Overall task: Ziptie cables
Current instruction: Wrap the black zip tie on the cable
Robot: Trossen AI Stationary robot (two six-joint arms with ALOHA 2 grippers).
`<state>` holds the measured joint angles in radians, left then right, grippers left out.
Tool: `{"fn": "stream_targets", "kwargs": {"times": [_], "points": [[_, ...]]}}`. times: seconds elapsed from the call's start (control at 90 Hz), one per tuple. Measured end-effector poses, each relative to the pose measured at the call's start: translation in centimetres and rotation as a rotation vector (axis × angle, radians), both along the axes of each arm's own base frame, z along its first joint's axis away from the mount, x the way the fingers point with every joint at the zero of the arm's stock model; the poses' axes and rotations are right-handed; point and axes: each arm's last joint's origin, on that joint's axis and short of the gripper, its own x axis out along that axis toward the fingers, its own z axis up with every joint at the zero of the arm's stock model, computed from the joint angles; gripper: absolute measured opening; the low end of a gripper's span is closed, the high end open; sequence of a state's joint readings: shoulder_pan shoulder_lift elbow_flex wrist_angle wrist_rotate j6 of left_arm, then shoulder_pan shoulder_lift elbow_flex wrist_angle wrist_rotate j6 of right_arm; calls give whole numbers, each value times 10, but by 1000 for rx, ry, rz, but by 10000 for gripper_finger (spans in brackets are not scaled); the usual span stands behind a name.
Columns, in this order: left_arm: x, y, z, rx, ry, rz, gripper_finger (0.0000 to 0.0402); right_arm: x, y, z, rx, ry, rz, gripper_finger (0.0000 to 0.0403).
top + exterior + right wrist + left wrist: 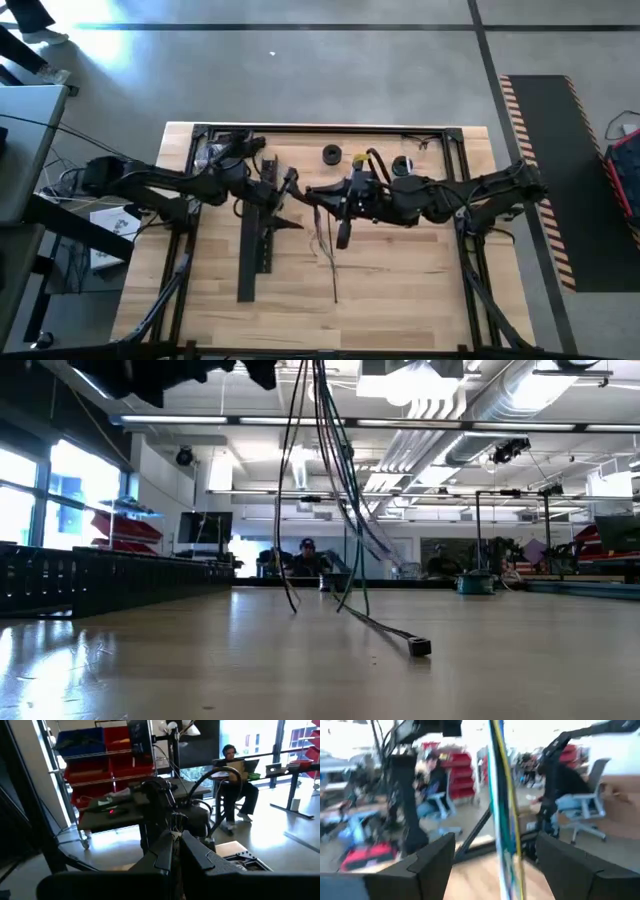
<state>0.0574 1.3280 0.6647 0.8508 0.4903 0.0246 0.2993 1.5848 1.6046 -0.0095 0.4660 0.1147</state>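
Likely snag: cables point(335, 480) hung lifted from right gripper point(176, 851), jaws clamped shut; left gripper point(495, 865) gaping around them, could slip.

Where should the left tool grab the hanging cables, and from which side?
Grip the cables on the upright stretch, above the ends trailing on the table. They hang straight inside the open left tool, so come in level from the side.

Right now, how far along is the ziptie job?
Early stage. Done: the cables are lifted, hanging with their ends trailing on the table. In hand: the right end effector is shut on the bundle; the left end effector stands open around it. Left: no ziptie visible on the bundle.
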Motion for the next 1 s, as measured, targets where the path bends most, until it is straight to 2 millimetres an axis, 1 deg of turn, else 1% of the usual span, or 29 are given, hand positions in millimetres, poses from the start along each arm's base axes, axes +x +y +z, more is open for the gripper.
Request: {"fn": "stream_targets", "kwargs": {"times": [0.156,0.333,0.422,0.578,0.756,0.867,1.0], "points": [[10,-2,-5,-36,-76,-21,260,0,1,0,-9,-4,3,0],[32,-9,-7,-89,-49,-62,260,0,1,0,-11,2,3,0],[40,-15,-9,-87,-30,-122,260,0,1,0,-11,2,3,0],[40,-20,-8,-48,-28,-277,260,-2,3,0,-19,7,-25,0],[41,-21,-6,-63,1,-319,259,-8,9,1,-66,26,-114,0],[45,-26,-5,-65,68,-375,252,-11,14,-2,-86,60,-190,0],[52,-31,0,-81,188,-432,232,-19,20,-7,-95,122,-292,0]]}}
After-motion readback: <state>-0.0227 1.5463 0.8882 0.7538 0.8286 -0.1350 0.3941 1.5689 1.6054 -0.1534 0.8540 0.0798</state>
